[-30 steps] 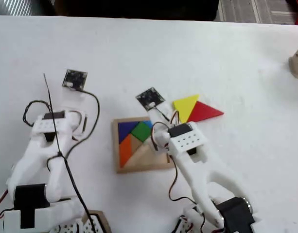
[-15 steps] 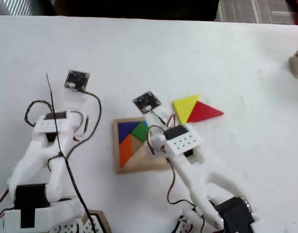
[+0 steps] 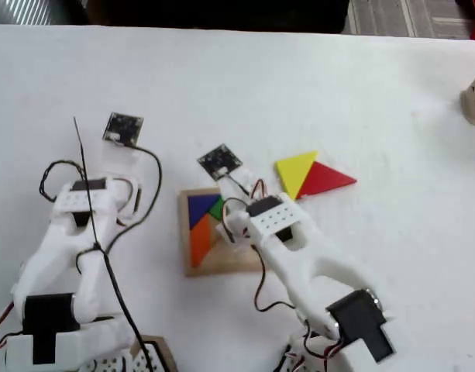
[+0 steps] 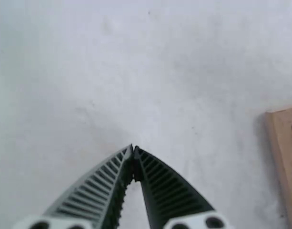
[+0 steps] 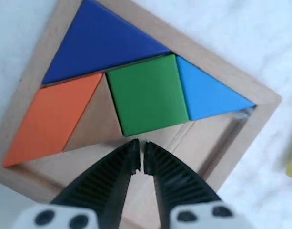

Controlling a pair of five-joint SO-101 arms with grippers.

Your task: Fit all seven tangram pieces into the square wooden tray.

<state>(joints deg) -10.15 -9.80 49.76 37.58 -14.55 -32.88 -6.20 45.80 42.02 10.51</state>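
Hovering closed and empty over the part-filled tray (image 5: 222,74), green square (image 5: 148,93) just ahead, the right gripper (image 5: 140,155) should next fetch the yellow triangle (image 3: 297,170).

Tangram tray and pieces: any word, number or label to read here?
None readable. The tray, the dark blue triangle, green square, orange piece and light blue triangle in it, and the yellow triangle and red triangle outside, are plain.
Two small dark boards carry marks too small to read.
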